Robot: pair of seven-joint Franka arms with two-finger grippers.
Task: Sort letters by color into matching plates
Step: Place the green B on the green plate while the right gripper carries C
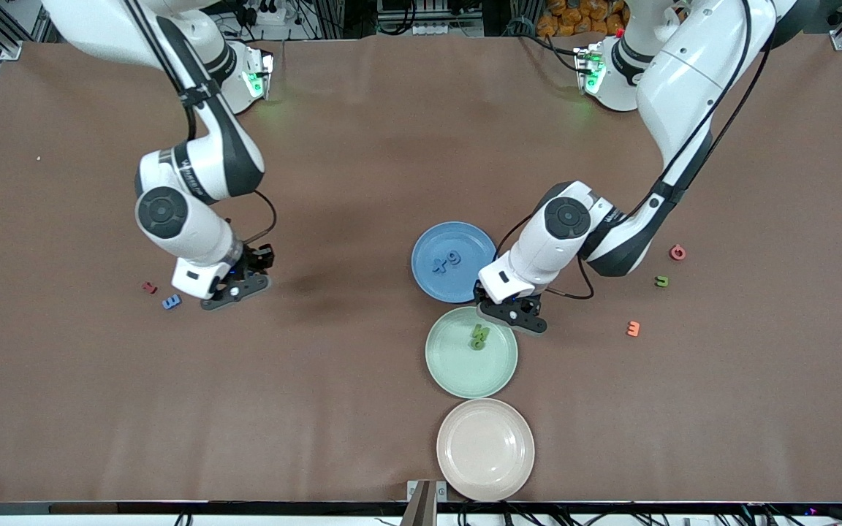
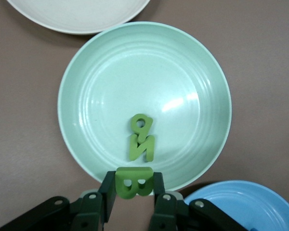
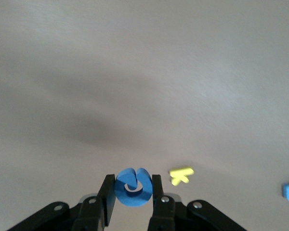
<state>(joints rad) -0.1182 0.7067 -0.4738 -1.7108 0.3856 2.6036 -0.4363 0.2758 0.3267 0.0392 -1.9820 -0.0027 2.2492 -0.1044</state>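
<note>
A: The left claw (image 2: 133,192) pinched a green letter (image 2: 133,182) over the green plate's (image 2: 86,67) rim; dropped there, it might have bounced out.

B: Right claw (image 3: 133,195) gripped a blue letter (image 3: 133,186), well apart from that plate.

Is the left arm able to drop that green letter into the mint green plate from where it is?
Probably yes. The left gripper, shut on the green letter B, hangs over the mint green plate's rim, with only two green letters lying inside and nothing between.

White arms, black joints, seemingly black grippers.
</note>
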